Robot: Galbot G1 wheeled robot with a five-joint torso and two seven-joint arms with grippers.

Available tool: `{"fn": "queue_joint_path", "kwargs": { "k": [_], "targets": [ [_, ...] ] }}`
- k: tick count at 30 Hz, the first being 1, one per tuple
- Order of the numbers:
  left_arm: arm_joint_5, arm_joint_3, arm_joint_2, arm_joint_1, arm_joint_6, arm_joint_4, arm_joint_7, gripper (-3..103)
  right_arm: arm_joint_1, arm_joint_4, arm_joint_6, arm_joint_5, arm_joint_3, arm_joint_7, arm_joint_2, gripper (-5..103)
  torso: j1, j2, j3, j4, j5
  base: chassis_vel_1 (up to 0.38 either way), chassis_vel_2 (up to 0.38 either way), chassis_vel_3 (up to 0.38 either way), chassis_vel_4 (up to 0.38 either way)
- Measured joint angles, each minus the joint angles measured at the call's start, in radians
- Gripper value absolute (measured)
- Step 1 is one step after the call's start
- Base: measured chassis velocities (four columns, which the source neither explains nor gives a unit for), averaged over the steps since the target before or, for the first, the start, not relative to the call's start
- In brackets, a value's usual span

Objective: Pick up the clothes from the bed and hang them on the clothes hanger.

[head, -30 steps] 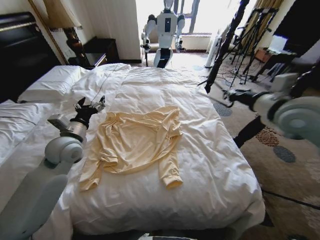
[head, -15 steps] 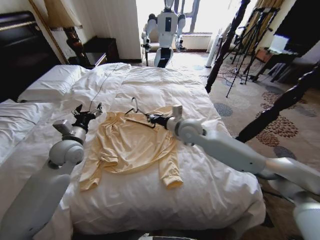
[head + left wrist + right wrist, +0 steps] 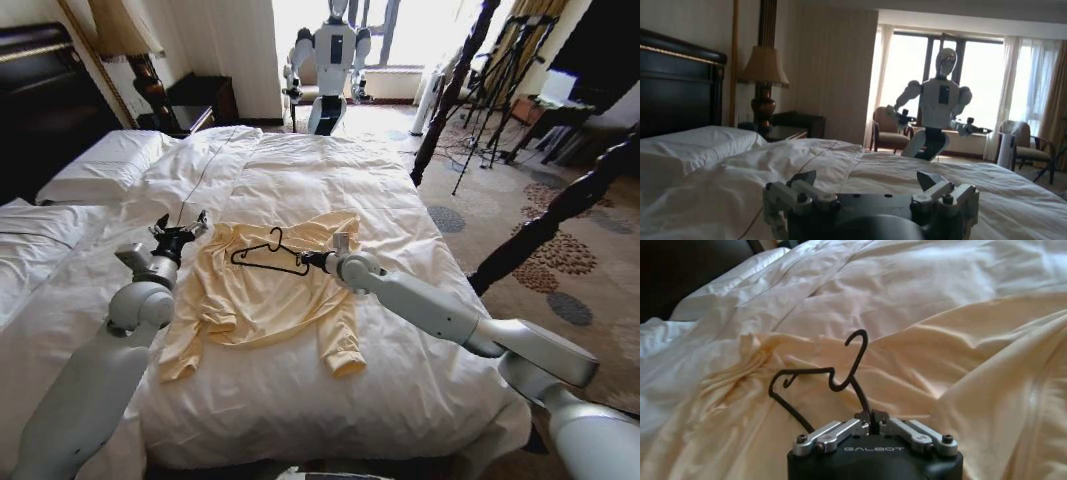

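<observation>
Left gripper (image 3: 182, 228) is seen left of centre, fingers spread, nothing held, just beside the left edge of the pale yellow-cream top (image 3: 265, 290). The top is laid flat mid-frame on the white duvet (image 3: 400, 160) of the bed. Right gripper (image 3: 308, 260), centre, is clamped on 1 dark clothes hanger (image 3: 268, 256) over the top's upper part.

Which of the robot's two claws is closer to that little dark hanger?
The right. The right gripper is clamped on one end of the clothes hanger, holding it over the clothes. The left gripper is open, off past the top's edge above the bed, apart from the hanger.
</observation>
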Motion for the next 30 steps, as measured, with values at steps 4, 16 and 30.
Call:
{"fn": "queue_joint_path", "kwargs": {
  "k": [4,16,30],
  "targets": [
    [-0.003,0.005,-0.007,-0.009,0.002,-0.001,0.003,100,0.002,-0.026,0.030,-0.087,0.007,0.056,0.006,2,0.000,0.000,0.000,0.0002,-0.0001,0.000,0.000,0.000,0.000],
    [-0.004,0.006,-0.019,-0.007,0.003,-0.003,0.012,100,-0.002,0.063,0.025,-0.137,-0.017,0.148,-0.027,36,0.000,0.000,0.000,0.0002,-0.0002,0.000,0.000,0.000,0.000],
    [-0.002,-0.007,-0.029,0.021,-0.013,0.003,0.023,100,-0.084,-0.086,0.000,-0.274,-0.005,0.162,0.110,90,0.000,0.000,0.000,0.0001,-0.0004,0.000,0.000,0.000,0.000]
  ]
}}
